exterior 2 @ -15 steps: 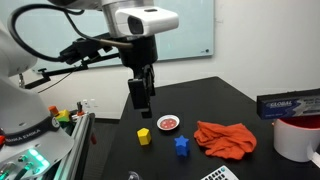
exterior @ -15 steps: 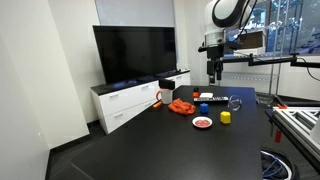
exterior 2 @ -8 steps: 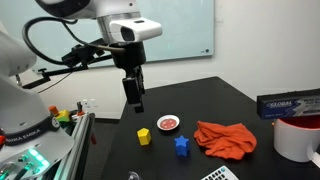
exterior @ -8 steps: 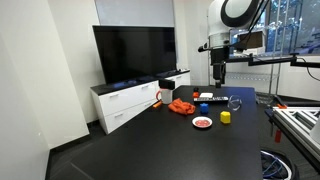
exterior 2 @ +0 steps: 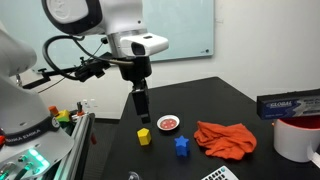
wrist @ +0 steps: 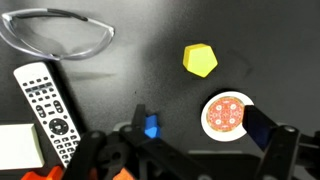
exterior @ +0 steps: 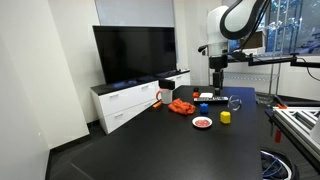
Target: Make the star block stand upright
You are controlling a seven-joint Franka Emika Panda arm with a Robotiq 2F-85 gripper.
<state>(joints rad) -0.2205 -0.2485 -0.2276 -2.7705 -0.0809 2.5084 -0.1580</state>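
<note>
Star block point(exterior 2: 181, 146): blue, resting on the dark surface point(exterior 2: 215, 100) between the yellow block and the cloth, touching neither. It is too small in an exterior view to tell whether it lies flat or stands.
Star block in the wrist view point(wrist: 151, 126): only a small blue piece shows, partly hidden behind the hand's dark frame.
Remote point(wrist: 46, 108): white with dark buttons, flat on the surface. A white box point(wrist: 18, 145) is just beside it, and clear glasses point(wrist: 55, 30) lie beyond it.
Cloth point(exterior 2: 225, 139): orange and crumpled, beside the star block.
Mug point(exterior 2: 296, 138): red and white, at the picture edge near the cloth.
Yellow block point(exterior 2: 144, 135): many-sided, apart from the star block. It sits in the open in the wrist view point(wrist: 199, 60).
Dish point(exterior 2: 169, 123): small, round, red and white, near the yellow block and beyond the star block.
Hand point(exterior 2: 140, 108): hangs above the surface, pointing down, over the area by the yellow block and dish, touching nothing. In the wrist view point(wrist: 185, 150) its fingers stand wide apart with nothing between them.
Blue box point(exterior 2: 290, 103): on top of the mug.
TV point(exterior: 135, 52): dark screen on a white cabinet point(exterior: 125, 103), beyond the surface in an exterior view.
</note>
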